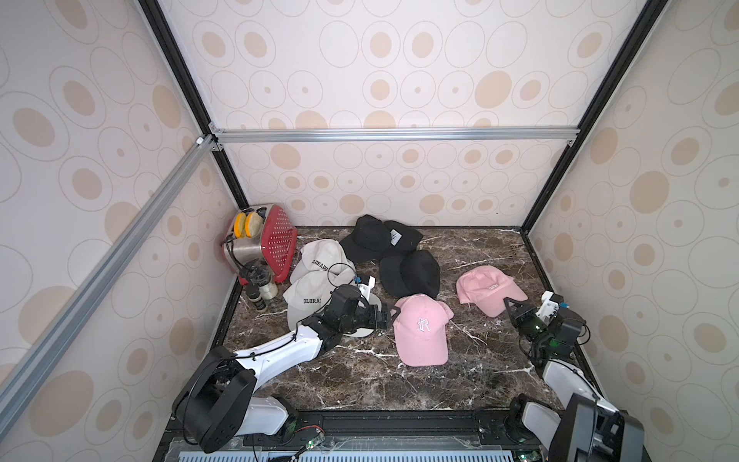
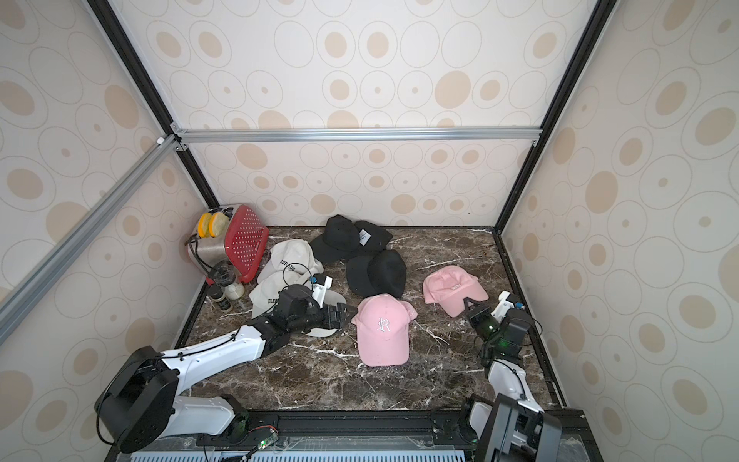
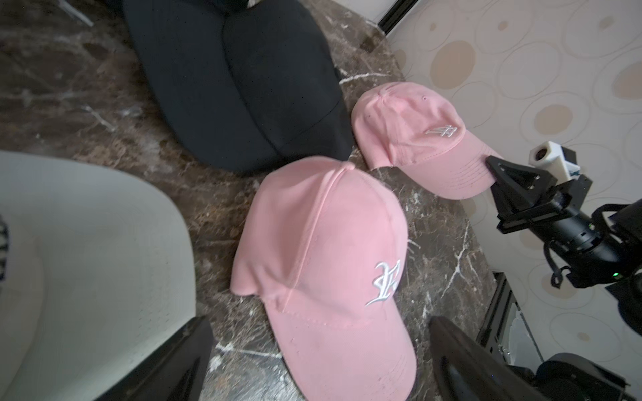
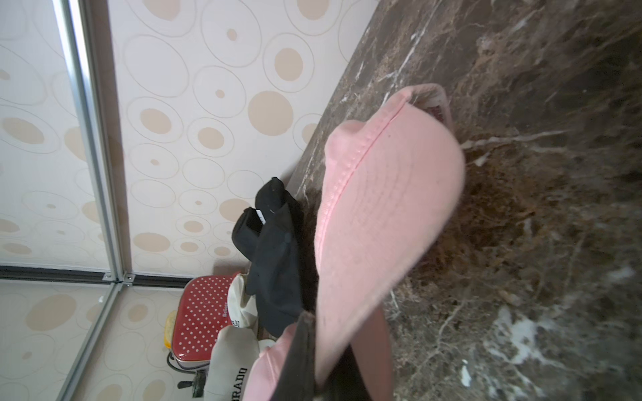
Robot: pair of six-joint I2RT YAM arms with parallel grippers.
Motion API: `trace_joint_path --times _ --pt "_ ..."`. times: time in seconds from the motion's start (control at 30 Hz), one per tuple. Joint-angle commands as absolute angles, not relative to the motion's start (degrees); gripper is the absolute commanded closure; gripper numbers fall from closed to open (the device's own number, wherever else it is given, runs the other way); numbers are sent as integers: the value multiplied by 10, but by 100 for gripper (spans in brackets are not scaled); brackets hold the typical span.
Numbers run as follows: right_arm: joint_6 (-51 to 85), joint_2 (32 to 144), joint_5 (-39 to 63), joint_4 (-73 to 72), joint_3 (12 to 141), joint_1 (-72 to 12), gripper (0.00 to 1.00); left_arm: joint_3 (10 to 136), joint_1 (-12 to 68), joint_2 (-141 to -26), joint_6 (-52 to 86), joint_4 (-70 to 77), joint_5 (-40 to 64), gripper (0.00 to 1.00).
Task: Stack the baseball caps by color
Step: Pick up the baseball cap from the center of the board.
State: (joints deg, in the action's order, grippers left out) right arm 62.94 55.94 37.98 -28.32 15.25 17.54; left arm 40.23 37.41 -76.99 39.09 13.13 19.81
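One of two pink baseball caps lies on the marble table (image 1: 360, 376). My right gripper (image 1: 510, 305) (image 4: 323, 375) is shut on the brim of the far-right pink cap (image 1: 486, 288) (image 4: 382, 208) (image 3: 410, 128). The nearer pink cap (image 1: 420, 332) (image 3: 323, 243), with a white letter logo, lies flat beside my left gripper (image 1: 386, 316) (image 3: 319, 333). That gripper stands open over a white brim and holds nothing. Two white caps (image 1: 316, 276) with black lettering overlap at the left. Three black caps (image 1: 412, 274) sit behind, one (image 1: 402, 236) with a white patch.
A red dotted toaster (image 1: 268, 244) with yellow rounds in its slots stands in the back left corner. Small jars (image 1: 262, 288) stand in front of it. Patterned walls close in on three sides, and the right wall is close to the right arm.
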Motion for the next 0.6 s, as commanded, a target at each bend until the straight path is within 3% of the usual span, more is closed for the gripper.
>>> trace_joint_path --times 0.0,0.13,0.33,0.57 --pt "663 500 342 -286 186 125 100 457 379 -774 405 171 221 1" --pt "667 430 285 -268 210 72 100 498 377 -785 414 199 258 1" --pt "725 405 281 -314 218 18 100 531 373 -809 503 261 308 1" --pt "710 392 252 -317 261 -49 100 517 348 -851 648 350 270 1"
